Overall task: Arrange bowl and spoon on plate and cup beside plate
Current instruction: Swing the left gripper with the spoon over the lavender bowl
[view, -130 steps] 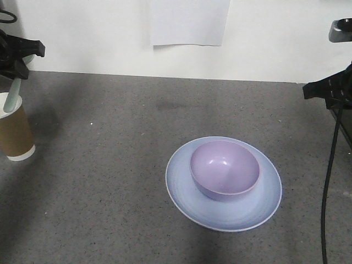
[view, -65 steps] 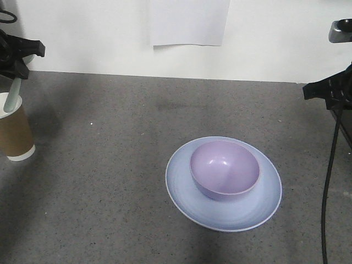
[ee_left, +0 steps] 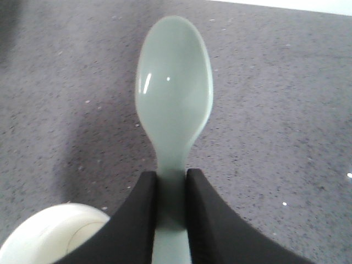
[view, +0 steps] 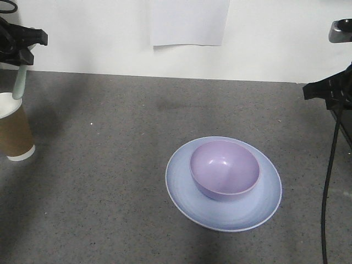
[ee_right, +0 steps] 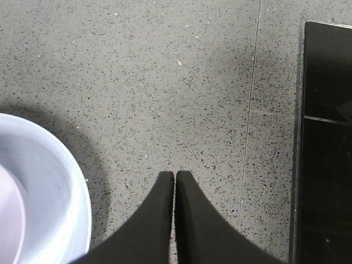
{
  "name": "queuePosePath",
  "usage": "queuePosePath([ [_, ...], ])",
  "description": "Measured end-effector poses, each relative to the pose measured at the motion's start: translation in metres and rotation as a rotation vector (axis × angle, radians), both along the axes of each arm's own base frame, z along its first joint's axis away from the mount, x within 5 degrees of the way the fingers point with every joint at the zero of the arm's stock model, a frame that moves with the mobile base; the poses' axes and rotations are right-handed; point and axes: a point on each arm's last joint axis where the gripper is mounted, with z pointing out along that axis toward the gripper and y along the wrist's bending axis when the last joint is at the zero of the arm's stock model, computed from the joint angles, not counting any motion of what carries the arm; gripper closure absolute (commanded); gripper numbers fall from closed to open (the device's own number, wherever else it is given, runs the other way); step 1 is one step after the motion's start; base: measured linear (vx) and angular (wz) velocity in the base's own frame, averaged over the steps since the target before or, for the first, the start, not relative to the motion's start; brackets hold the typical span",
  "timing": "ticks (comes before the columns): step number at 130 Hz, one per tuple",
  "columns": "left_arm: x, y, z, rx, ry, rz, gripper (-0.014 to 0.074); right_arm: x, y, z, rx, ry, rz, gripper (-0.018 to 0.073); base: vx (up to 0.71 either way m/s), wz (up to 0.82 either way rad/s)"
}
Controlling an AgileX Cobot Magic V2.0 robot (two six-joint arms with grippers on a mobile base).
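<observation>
Spoon (ee_left: 174, 99) handle is pinched between the left jaws, above the cup (ee_left: 49, 236).

Speckled grey tabletop (view: 110, 192) meets a white wall (view: 275, 38) bearing white paper (view: 190, 22)

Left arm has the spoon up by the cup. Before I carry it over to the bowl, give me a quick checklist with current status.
1. Spoon gripped: ok. The left gripper is shut on the handle, and the spoon sits straight.
2. Spoon clear of the cup rim: cannot tell. Its lower end hangs close to the rim in the front view.
3. Bowl seated on the plate: ok. It is upright and empty.
4. Path across the table to the bowl: ok. Nothing lies between.
5. Right gripper out of the way: ok. It is shut and empty, raised well to the right of the plate.
</observation>
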Motion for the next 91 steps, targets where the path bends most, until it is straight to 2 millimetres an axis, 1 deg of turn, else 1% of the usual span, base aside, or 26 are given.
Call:
queuePosePath([
  [7,0.0,-0.006,0.0,-0.001,-0.006,-0.045,0.0603,0.0,0.0,0.0,0.0,0.0,0.0,0.0565,0.0,0.0],
  [19,-0.001,-0.028,0.001,0.006,-0.022,-0.177,0.0603,0.0,0.0,0.0,0.0,0.0,0.0,0.0565,0.0,0.0],
  [31,-0.005,-0.058,0.002,0.021,-0.037,-0.307,0.0603,0.0,0.0,0.0,0.0,0.001,0.0,0.0565,0.0,0.0],
  [32,-0.006,-0.063,0.002,0.026,-0.038,-0.324,0.0603,0.0,0.0,0.0,0.0,0.001,0.0,0.0565,0.0,0.0],
  [35,-0.007,-0.068,0.002,0.027,-0.04,-0.342,0.0603,0.0,0.0,0.0,0.0,0.001,0.0,0.0565,0.0,0.0],
  [44,-0.013,-0.094,0.002,0.038,-0.046,-0.43,0.0603,0.0,0.0,0.0,0.0,0.001,0.0,0.0565,0.0,0.0],
  [45,-0.013,-0.094,0.002,0.039,-0.047,-0.431,0.0603,0.0,0.0,0.0,0.0,0.001,0.0,0.0565,0.0,0.0],
  [46,-0.014,-0.099,0.001,0.041,-0.047,-0.446,0.0603,0.0,0.0,0.0,0.0,0.001,0.0,0.0565,0.0,0.0],
  [47,-0.014,-0.099,0.001,0.041,-0.046,-0.446,0.0603,0.0,0.0,0.0,0.0,0.001,0.0,0.0565,0.0,0.0],
  [53,-0.018,-0.115,0.0,0.043,-0.046,-0.495,0.0603,0.0,0.0,0.0,0.0,0.001,0.0,0.0565,0.0,0.0],
  [67,-0.024,-0.15,-0.011,0.043,-0.021,-0.588,0.0603,0.0,0.0,0.0,0.0,0.001,0.0,0.0565,0.0,0.0],
  [91,-0.034,-0.205,-0.04,0.058,0.051,-0.727,0.0603,0.0,0.0,0.0,0.0,0.001,0.0,0.0565,0.0,0.0],
])
